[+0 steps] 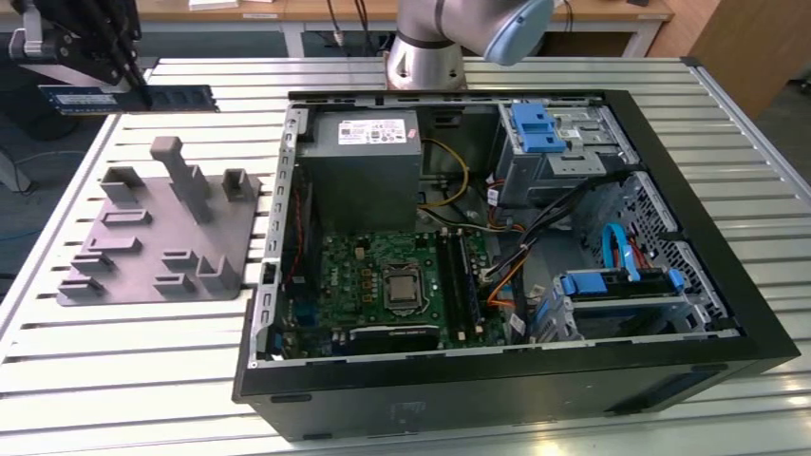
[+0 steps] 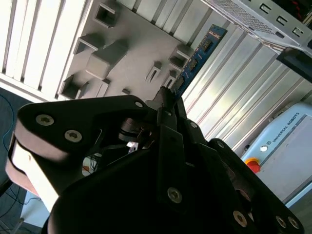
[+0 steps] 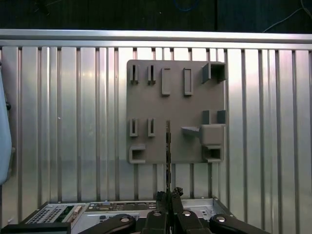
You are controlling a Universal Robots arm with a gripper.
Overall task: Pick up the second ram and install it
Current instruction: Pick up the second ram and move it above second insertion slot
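A slatted metal table (image 1: 127, 380) carries everything, and its edges run out of the exterior view on several sides. An open computer case (image 1: 507, 380) covers most of it, with the green motherboard (image 1: 367, 285) lying inside. Cables and drive cages hide part of the case interior. The arm (image 1: 424, 47) stands behind the case, and only its base and one joint appear before the upper edge cuts it off.

On the exterior view's left lies a grey fixture plate (image 1: 152, 237), with its blocks and pockets standing bare. It appears in both wrist views (image 2: 131, 63) (image 3: 175, 107).

The gripper (image 1: 127, 84) sits in the far corner on the exterior view's left, with its body cropped by the frame. Its fingers are clenched on the second ram (image 1: 178, 96), which it holds level in the air, beyond the plate and well apart from the case. In the second wrist view the gripper (image 2: 165, 97) blocks the near end of the ram (image 2: 197, 58). In the first wrist view the ram (image 3: 167, 141) appears edge-on as a thin line rising from the fingertips (image 3: 169, 194)
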